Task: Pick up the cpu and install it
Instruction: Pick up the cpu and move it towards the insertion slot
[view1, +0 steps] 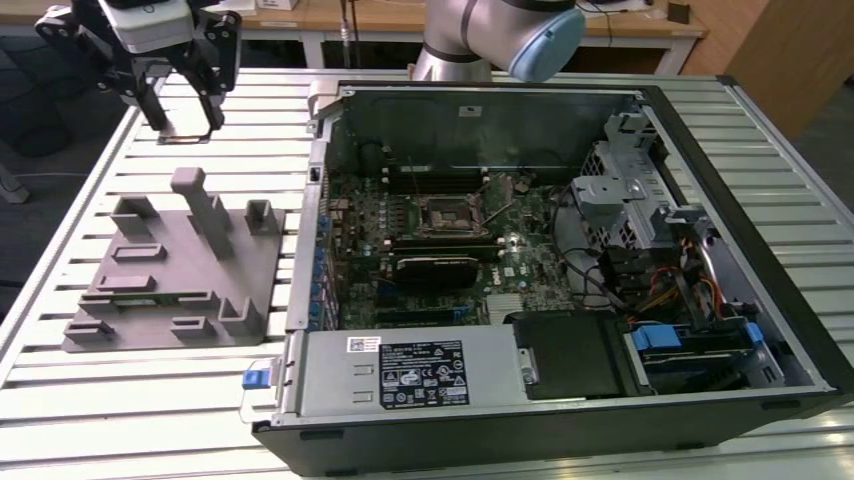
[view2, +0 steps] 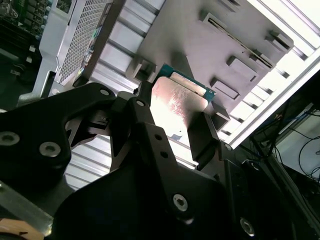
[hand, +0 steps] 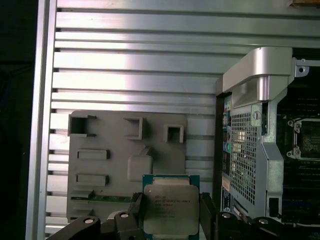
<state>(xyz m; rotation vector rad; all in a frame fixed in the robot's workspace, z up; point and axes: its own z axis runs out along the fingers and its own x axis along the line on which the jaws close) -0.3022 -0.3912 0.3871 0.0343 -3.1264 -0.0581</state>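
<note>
My gripper hangs high over the slatted table at the exterior view's far left, above the far end of the grey tray. It is shut on the cpu, a small square chip with a pale metal top and green edge, clamped by two opposite sides between the black fingers. In the second wrist view the cpu shows from its shiny face, lifted off the tray. The black socket sits on the motherboard inside the open case, well to the exterior view's right of the gripper.
The open computer case lies flat on the slatted aluminium table, with drive cages and cables on the exterior view's right side and a power supply at the near end. The case's silver wall stands between tray and motherboard.
</note>
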